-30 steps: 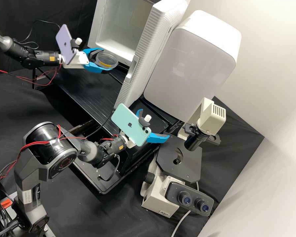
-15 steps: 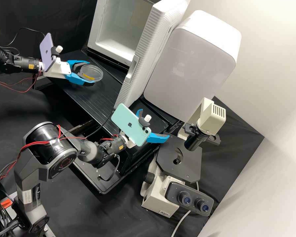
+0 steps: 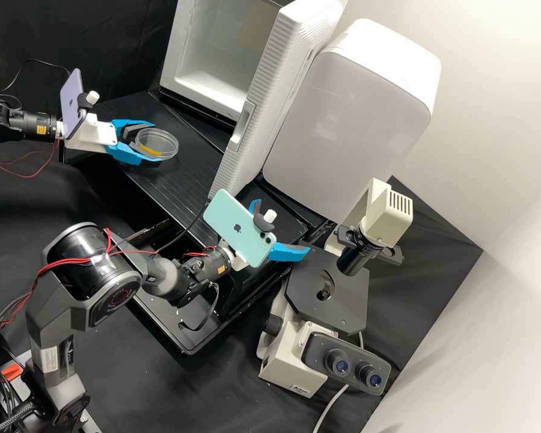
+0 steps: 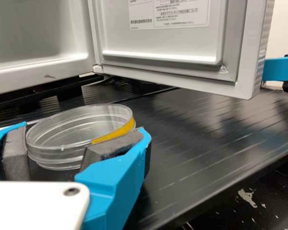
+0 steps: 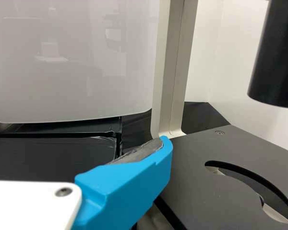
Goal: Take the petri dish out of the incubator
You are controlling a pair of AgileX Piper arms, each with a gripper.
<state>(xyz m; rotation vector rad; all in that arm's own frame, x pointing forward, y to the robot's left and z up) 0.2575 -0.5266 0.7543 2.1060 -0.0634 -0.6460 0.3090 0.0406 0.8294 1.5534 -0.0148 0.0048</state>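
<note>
A clear petri dish (image 3: pixel 157 143) with a yellow strip on its rim sits between the blue fingers of my left gripper (image 3: pixel 139 144), which is shut on it. Gripper and dish hang low over the black ribbed platform (image 3: pixel 180 174), outside the white incubator (image 3: pixel 213 54), whose door (image 3: pixel 270 90) stands open. The left wrist view shows the petri dish (image 4: pixel 79 128) pinched by the grey pads (image 4: pixel 110 146) of the left gripper (image 4: pixel 79 143). My right gripper (image 3: pixel 294 251) is by the microscope stage (image 3: pixel 330 288), open and holding nothing; one finger (image 5: pixel 134 179) shows with a bare pad.
A white rounded cabinet (image 3: pixel 354 114) stands right of the incubator door. A microscope (image 3: pixel 318 355) with its black stage (image 5: pixel 230 182) and dark condenser (image 5: pixel 276 52) sits at the front right. Red cables (image 3: pixel 18 165) trail near the left arm.
My left gripper has carried the petri dish out of the incubator opening, leftward and down over the black platform. The right arm has stayed still.
</note>
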